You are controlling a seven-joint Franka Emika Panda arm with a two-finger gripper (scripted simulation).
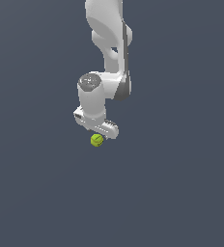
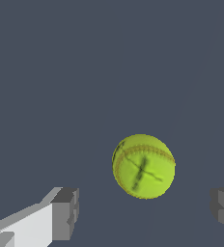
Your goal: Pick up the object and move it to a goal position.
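Note:
A small yellow-green ball (image 1: 97, 140) with thin darker seam lines lies on the flat grey ground. In the wrist view the ball (image 2: 143, 166) sits between and beyond my two fingertips, about midway between them. My white gripper (image 1: 97, 134) hangs directly over the ball, and its fingertips are hidden behind the hand in the exterior view. In the wrist view my gripper (image 2: 145, 212) is open, with the grey pads (image 2: 65, 212) wide apart and nothing between them. The pads do not touch the ball.
The plain dark grey ground (image 1: 181, 193) stretches all around with nothing else on it. The white arm (image 1: 109, 43) rises above the gripper to the top of the exterior view.

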